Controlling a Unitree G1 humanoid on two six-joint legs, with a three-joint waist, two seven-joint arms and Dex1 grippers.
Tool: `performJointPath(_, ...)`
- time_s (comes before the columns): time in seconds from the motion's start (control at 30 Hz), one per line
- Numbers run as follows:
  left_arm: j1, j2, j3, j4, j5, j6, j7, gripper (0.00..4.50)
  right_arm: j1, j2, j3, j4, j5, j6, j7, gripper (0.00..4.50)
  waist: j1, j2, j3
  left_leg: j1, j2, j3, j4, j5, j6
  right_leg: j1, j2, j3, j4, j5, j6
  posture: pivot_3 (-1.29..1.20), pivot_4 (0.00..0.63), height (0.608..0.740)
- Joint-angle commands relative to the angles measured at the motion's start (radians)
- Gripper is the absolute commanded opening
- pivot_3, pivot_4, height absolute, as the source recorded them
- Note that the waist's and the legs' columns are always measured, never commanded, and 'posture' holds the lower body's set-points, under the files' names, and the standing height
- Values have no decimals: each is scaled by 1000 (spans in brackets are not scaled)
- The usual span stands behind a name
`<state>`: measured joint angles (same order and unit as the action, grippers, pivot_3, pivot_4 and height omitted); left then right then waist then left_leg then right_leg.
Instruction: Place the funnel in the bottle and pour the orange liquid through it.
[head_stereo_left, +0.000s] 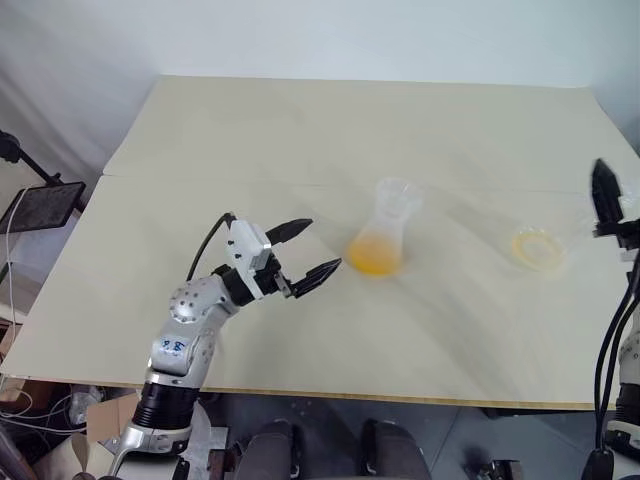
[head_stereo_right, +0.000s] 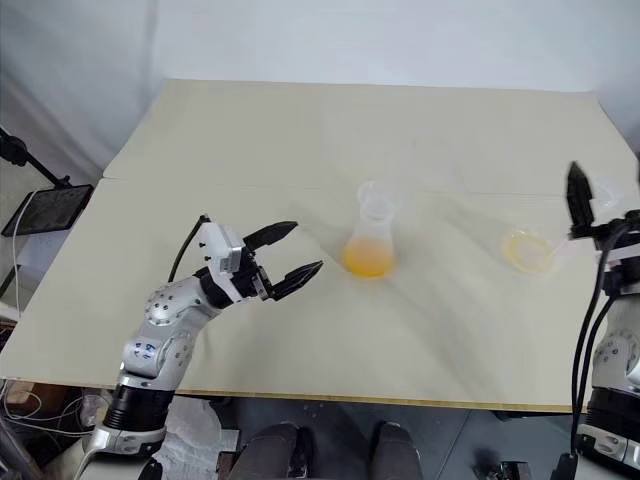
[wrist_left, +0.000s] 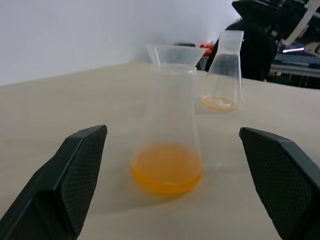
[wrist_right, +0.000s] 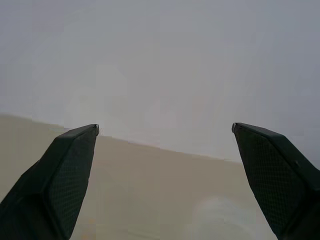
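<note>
Beside bottle (head_stereo_left: 382, 235), left claw (head_stereo_left: 308, 252) agape

A pale wooden counter (head_stereo_left: 300, 150) fills most of the scene. Near its middle stands the bottle (head_stereo_left: 384, 240), clear and upright, with the funnel (head_stereo_left: 396, 192) seated in its neck and the orange liquid (head_stereo_left: 373, 258) pooled in its wide base. The left tool (head_stereo_left: 308, 250) hovers just beside the bottle on the robot's left, its two black fingers spread apart and pointing toward the base without touching it. Well off to the right lies a clear flask (head_stereo_left: 540, 246) with a thin yellowish ring at its bottom. The right tool (head_stereo_left: 607, 195) rises at the counter's right edge, near that flask.
</note>
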<state>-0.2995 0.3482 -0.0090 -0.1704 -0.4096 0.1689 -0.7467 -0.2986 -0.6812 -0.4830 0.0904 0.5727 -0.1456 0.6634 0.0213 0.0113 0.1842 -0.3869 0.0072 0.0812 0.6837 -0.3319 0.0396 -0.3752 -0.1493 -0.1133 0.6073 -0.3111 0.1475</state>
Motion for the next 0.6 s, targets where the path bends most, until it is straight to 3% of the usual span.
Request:
performJointPath(0.03, 53, 55, 53, -79, -43, 15, -31, 4500, 65, -57, 58, -133, 105, 115, 202, 4481, 0, 0, 0, 0, 0, 0, 0, 0, 0, 0, 0, 0, 0, 0, 0, 0, 150, 740)
performJointPath(0.17, 114, 124, 84, -101, -25, -5, -54, 4500, 223, -123, 125, -227, 98, 148, 422, 4481, 11, 0, 0, 0, -1, -2, 0, 0, 0, 1, -1, -1, -1, 0, 0, 0, 150, 740)
performJointPath(0.3, 185, 178, 112, -117, -9, -9, -58, 4500, 366, -136, 141, -172, 16, 9, 606, 4481, 8, 0, 0, 0, -3, -2, 0, -1, 1, 2, -2, -1, -3, 0, 0, 0, 150, 740)
performJointPath(0.6, 267, 235, 136, -144, 28, -69, -60, 4500, 378, -111, 72, -49, -10, -97, 639, 4481, 1, 0, 0, 2, 0, 0, 0, -1, 1, 2, 0, 0, -2, 0, 0, 0, 150, 740)
